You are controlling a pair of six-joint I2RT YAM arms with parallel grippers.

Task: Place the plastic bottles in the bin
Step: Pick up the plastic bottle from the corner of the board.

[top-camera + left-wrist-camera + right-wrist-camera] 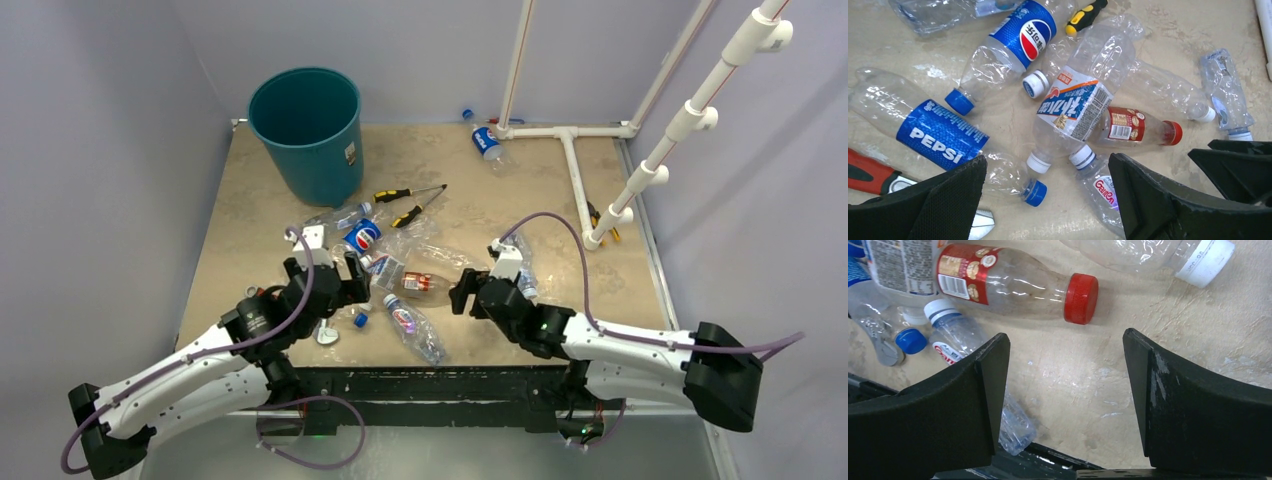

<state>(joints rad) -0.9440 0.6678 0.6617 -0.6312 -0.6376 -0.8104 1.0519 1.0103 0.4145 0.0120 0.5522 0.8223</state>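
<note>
Partly hidden behind the wide, empty left claw (1047, 165) and right claw (1065, 340) lie several plastic bottles (940, 135).

I see plain pale lavender-grey walls (90, 180) closing in the left, back and right. My table (480, 200) has a mottled beige stone-look top with a metal rim. A white pipe frame (575, 175) stands at its far right corner. Light is soft and even.

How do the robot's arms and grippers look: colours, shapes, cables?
The left arm and right arm have white links and black joints; a purple cable loops along each. The left gripper and right gripper each have two broad, black, wedge-shaped fingers.
</note>
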